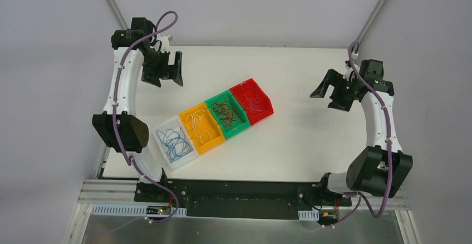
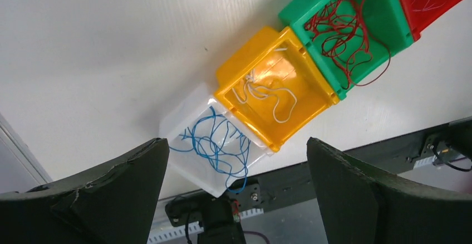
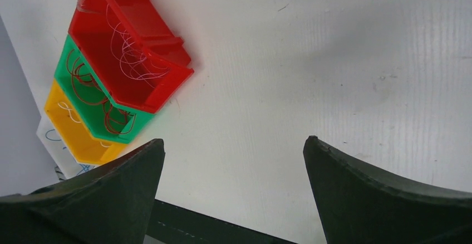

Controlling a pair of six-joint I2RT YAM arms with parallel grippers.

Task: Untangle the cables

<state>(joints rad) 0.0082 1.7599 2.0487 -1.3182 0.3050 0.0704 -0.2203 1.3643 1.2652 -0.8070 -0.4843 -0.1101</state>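
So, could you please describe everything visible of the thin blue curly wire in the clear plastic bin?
The thin blue curly wire is hair-fine, bright blue and flexible-looking, bunched in loose overlapping loops; one strand or several, I cannot tell. It lies in the clear plastic bin, the end bin beside the orange plastic bin. A few loops spill over the clear bin's rim. Nothing else touches it.

A row of four bins [image 1: 214, 120] stands touching, mid-worktop [image 1: 311, 144], running diagonally from near left to far right. Cables [image 1: 173, 141] lie inside each bin. The left gripper [image 1: 166, 79] sits behind-left of the row and the right gripper [image 1: 327, 99] to its right, both well apart.
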